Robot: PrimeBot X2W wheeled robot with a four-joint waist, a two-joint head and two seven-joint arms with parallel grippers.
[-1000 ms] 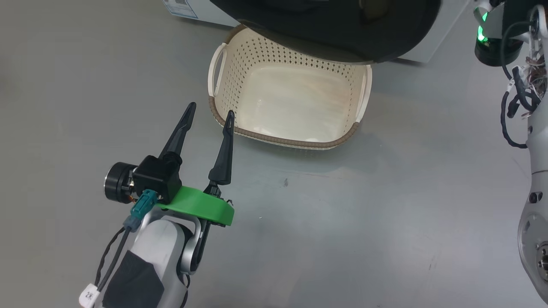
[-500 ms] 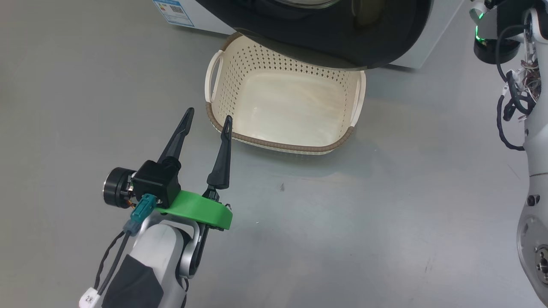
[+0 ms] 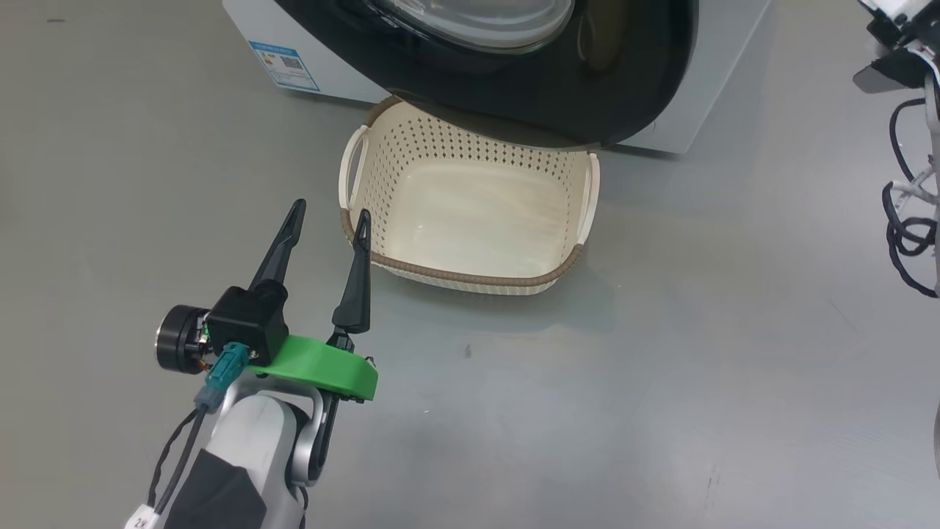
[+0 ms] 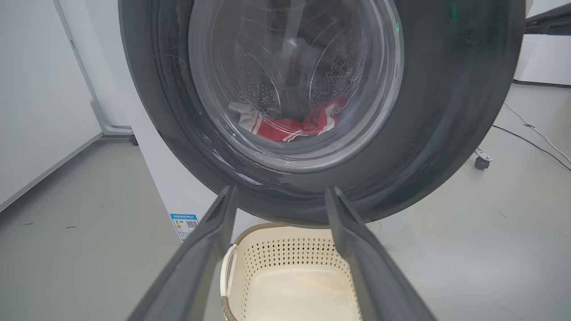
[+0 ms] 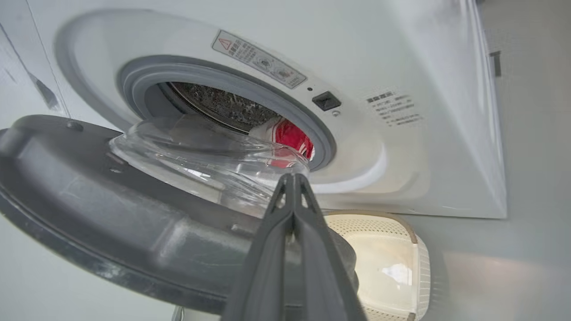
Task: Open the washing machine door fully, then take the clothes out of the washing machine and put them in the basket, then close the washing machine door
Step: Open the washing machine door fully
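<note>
The washing machine [image 3: 716, 70] stands white at the top of the head view. Its door [image 3: 631, 88], glossy black with a glass window, hangs partly open over the far rim of the basket [image 3: 470, 275]. The basket is cream and has nothing in it. My left gripper [image 3: 328, 211] is open just left of the basket's near corner. In the left wrist view its fingers [image 4: 209, 249] frame the door [image 4: 450, 111], and the red clothes [image 4: 290, 128] show through the glass. My right gripper [image 5: 292, 178] is shut before the door's grey inner side [image 5: 111, 214]. Red clothes [image 5: 292, 136] lie in the drum.
A blue label [image 3: 285, 66] sits on the washer's lower corner. The right arm's cables [image 3: 907, 220] hang at the right edge. Grey floor spreads around the basket. A caster [image 4: 481, 161] and a floor cable lie beyond the door. A white wall [image 4: 40, 89] stands to the left.
The head camera has tilted up, so more of the washer and door shows. The right wrist's green light has left the upper right corner. The left gripper stays open.
</note>
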